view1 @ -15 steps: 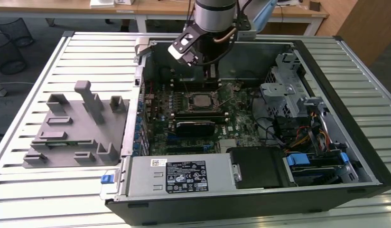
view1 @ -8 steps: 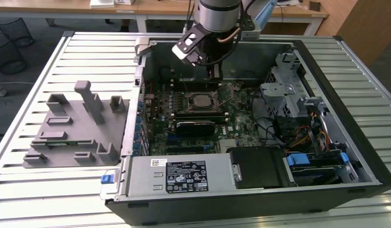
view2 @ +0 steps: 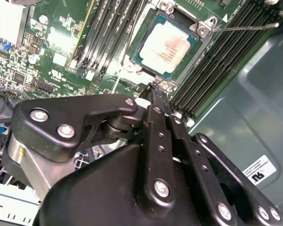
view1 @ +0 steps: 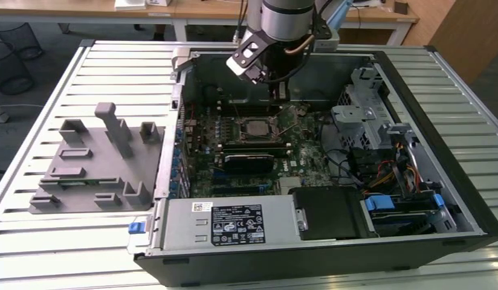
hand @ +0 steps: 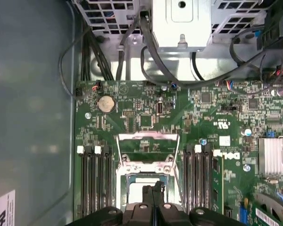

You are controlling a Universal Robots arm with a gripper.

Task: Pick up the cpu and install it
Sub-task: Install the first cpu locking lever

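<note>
Silver-topped cpu (view2: 166, 46) seated flat in socket (view2: 198, 29) on motherboard (view1: 306, 158), inside open case (view1: 410, 109). Gripper (view2: 155, 92) just above socket edge, black fingers (hand: 156, 194) pressed together, empty. Grey tray (view1: 96, 163) well apart, at exterior view's left.

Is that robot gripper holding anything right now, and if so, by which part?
Nothing is held. The gripper has its black fingers closed together with nothing between them, while the square silver-topped cpu lies in the motherboard socket beyond its tips.
</note>
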